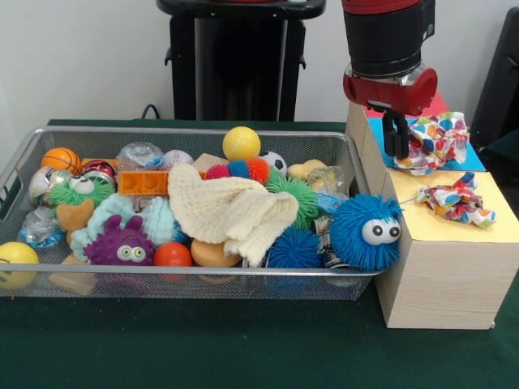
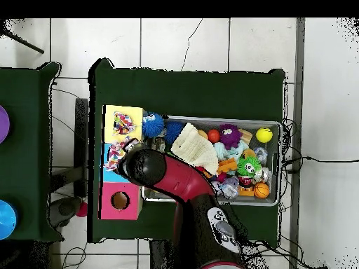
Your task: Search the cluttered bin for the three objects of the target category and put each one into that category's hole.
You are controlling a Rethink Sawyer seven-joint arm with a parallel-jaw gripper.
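The gripper [image 1: 396, 136], its black fingers close together, holds one printed cloth [image 1: 435, 141] on the blue-topped box [image 1: 474, 160]; another [image 1: 456, 199] lies over the yellow box's hole below it, none visibly dropped in, the third unseen in the bin [image 1: 186, 132].

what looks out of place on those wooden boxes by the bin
Two printed cloths lie on top of the boxes instead of down a hole. One cloth is crumpled on the yellow top. The other sits on the blue top, the wrong box, held by the gripper.
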